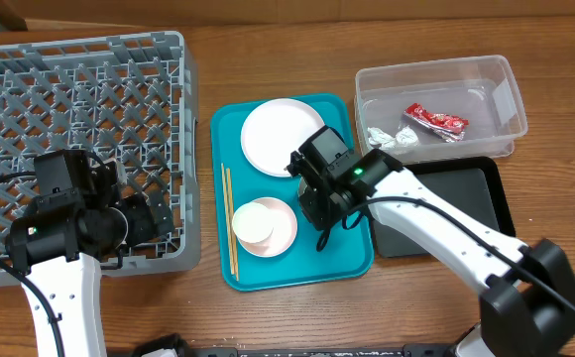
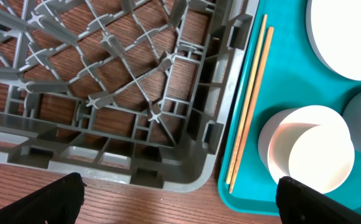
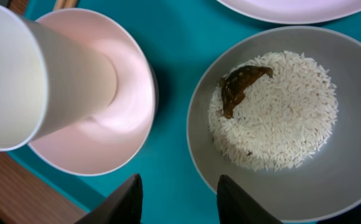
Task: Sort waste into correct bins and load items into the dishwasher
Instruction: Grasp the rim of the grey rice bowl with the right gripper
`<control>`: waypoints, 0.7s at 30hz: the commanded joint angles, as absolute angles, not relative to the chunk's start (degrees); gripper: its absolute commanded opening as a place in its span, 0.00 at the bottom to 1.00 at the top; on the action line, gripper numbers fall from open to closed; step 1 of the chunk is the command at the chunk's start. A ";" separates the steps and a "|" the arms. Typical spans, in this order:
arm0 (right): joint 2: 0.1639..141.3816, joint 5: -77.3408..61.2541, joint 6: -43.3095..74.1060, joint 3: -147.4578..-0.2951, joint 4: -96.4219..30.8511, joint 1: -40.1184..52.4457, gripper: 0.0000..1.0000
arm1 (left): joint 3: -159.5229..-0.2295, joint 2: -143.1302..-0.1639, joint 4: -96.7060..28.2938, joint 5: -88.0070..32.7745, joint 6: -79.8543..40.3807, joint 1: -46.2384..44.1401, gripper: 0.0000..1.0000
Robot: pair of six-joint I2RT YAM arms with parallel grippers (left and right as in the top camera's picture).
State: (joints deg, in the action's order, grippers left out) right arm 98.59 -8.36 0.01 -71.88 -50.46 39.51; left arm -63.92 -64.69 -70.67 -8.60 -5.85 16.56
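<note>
Firstly, left claw (image 2: 180, 204) is hovering spread wide over the near corner of one rack (image 1: 79, 89). Teal tray (image 1: 268, 273) is carrying two chopsticks (image 1: 230, 223), one plate (image 1: 280, 134), and one cup (image 1: 253, 223) tipped in one pink bowl (image 1: 286, 236). Right claw (image 3: 177, 199), standing parted and empty, is hanging over one grey-green bowl (image 3: 355, 155): rice (image 3: 286, 118), one brown scrap (image 3: 236, 84). Clear tub (image 1: 436, 74) is holding one wrapper (image 1: 434, 121) and one napkin (image 1: 392, 137).

The overhead camera looks straight down from high above the flat teal plastic tray (image 1: 297, 270). The left wrist camera looks down near its left edge, the right one closely at its middle; all share it.
</note>
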 commanded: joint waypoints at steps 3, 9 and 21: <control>103.35 -8.67 -0.03 -71.61 -49.56 39.64 0.34 | -64.86 -64.51 -70.48 -9.06 -5.80 16.86 1.00; 105.21 -9.04 -0.03 -71.61 -48.69 39.64 0.30 | -64.86 -64.51 -70.46 -9.04 -5.82 16.86 1.00; 105.93 -9.06 0.21 -68.34 -47.62 39.64 0.19 | -64.86 -64.51 -70.48 -9.06 -5.82 16.86 1.00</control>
